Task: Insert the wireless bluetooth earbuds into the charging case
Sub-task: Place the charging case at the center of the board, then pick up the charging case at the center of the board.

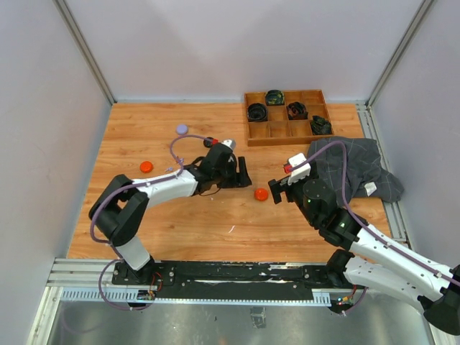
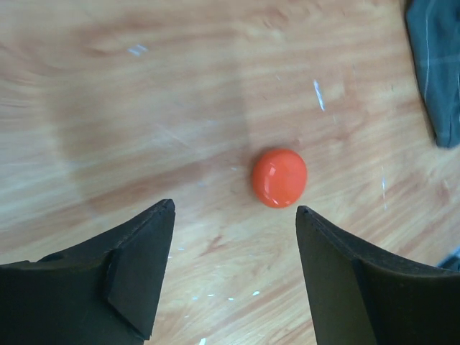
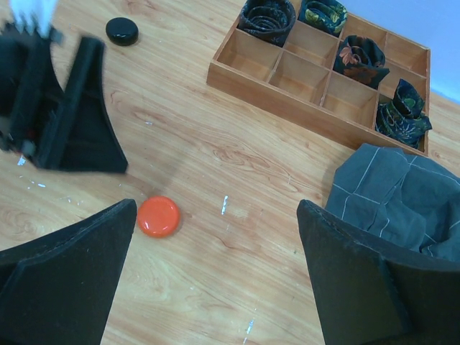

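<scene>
Orange-red earbud piece (image 2: 279,177), a glossy little puck, lies flat on the wooden tabletop (image 1: 180,223). It is on the near side of the compartment tray (image 3: 273,95), well apart from it. Left gripper (image 2: 236,208) moves beside it with jaws spread and nothing between, still opening. Right gripper (image 3: 217,207) gapes empty, also near side of the tray, facing the piece. Grey checked cloth (image 1: 356,169) sits at the tray's near-right corner. Pale walls (image 1: 237,43) box the table in. No open charging case seen.
</scene>
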Controlling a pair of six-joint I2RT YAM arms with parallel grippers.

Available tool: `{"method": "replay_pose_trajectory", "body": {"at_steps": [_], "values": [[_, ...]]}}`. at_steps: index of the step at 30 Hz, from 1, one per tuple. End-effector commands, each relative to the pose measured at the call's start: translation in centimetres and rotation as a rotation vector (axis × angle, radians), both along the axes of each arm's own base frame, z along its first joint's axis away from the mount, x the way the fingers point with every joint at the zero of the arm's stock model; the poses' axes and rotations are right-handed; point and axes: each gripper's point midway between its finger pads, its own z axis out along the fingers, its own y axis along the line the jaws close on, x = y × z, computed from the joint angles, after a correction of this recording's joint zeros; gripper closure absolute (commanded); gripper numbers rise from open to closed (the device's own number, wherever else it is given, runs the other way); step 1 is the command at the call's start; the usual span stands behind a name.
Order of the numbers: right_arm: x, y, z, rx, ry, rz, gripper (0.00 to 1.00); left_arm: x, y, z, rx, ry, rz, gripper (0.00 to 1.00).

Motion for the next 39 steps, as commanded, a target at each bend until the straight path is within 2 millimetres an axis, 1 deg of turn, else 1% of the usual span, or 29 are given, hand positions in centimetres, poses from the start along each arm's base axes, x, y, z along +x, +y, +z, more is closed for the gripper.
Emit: {"method": "replay_pose_trajectory", "body": {"at_steps": [1,6,10,13,16,19,24,28,29,32,33,39], "values": [[0.2,-0.7,0.4,0.012,-0.01,-0.035,0.05,2.6,5.7,2.5,0.117,-0.067,0.12,0.26],[0.2,-0.8,0.3,0.008,-0.016,-0.035,0.04,4.0,11.9,3.3,0.205,-0.068,0.228,0.22],[0.3,-0.8,0.0,0.006,-0.02,-0.036,0.02,5.9,16.2,4.3,0.247,-0.088,0.31,0.18],[0.3,-0.8,-0.2,0.005,-0.019,-0.035,0.01,8.0,18.8,4.7,0.295,-0.114,0.359,0.18],[0.5,-0.8,-0.5,0.001,-0.017,-0.036,0.0,10.4,19.8,4.7,0.34,-0.128,0.357,0.17],[0.7,-0.9,-0.7,0.005,-0.013,-0.037,0.0,13.1,20.0,4.3,0.369,-0.116,0.35,0.17],[1.0,-0.8,-1.1,0.021,0.0,-0.022,0.0,17.3,18.9,3.6,0.396,-0.13,0.315,0.18],[1.4,-1.1,-1.5,0.027,0.01,-0.028,0.0,20.0,17.7,2.5,0.411,-0.148,0.254,0.19],[1.4,-1.1,-1.5,0.028,0.013,-0.031,0.0,20.5,17.5,1.7,0.423,-0.147,0.232,0.19],[1.6,-1.1,-1.8,0.029,0.023,-0.031,0.0,21.9,17.3,0.6,0.46,-0.161,0.189,0.2],[1.7,-1.1,-1.8,0.03,0.025,-0.031,0.0,22.3,17.2,0.7,0.463,-0.169,0.183,0.2],[2.0,-1.1,-2.4,0.028,0.044,-0.032,0.0,23.3,16.1,-0.9,0.442,-0.186,0.124,0.21]]}}
